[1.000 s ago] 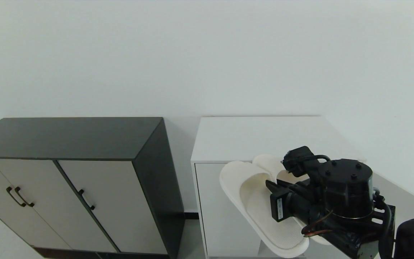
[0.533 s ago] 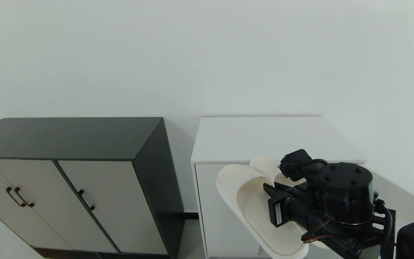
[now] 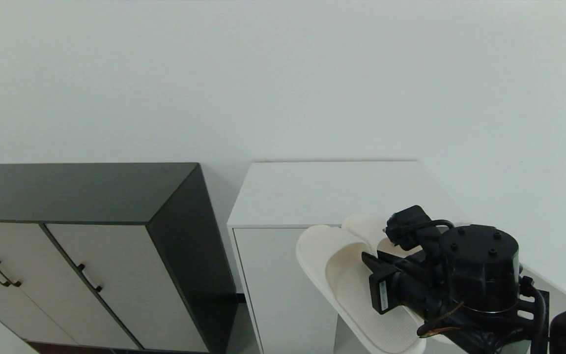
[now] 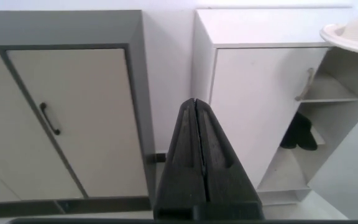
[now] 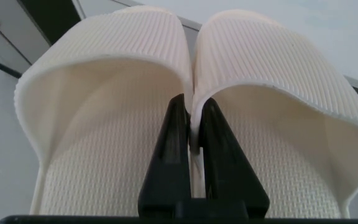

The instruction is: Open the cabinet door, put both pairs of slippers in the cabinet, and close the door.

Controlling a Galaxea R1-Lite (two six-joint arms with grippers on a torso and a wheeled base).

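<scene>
My right gripper (image 3: pixel 377 263) is shut on a pair of cream slippers (image 3: pixel 347 280), held side by side in the air in front of the white cabinet (image 3: pixel 312 191). In the right wrist view the gripper (image 5: pixel 191 109) pinches the two slippers' (image 5: pixel 104 93) inner edges together. The white cabinet (image 4: pixel 260 106) has its left door closed. Its right side stands open, showing shelves (image 4: pixel 325 93) with dark shoes (image 4: pixel 300 130) on the middle one. My left gripper (image 4: pixel 195 109) is shut on nothing, low in front of the gap between the two cabinets.
A black cabinet (image 3: pixel 67 191) with beige doors and dark handles (image 3: pixel 89 278) stands to the left of the white one, both against a plain white wall. Its doors (image 4: pixel 73 112) are closed. A narrow gap separates the two cabinets.
The whole head picture has shifted, so both cabinets now sit further left in it. My right gripper still holds the slippers at about the same spot in the picture.
</scene>
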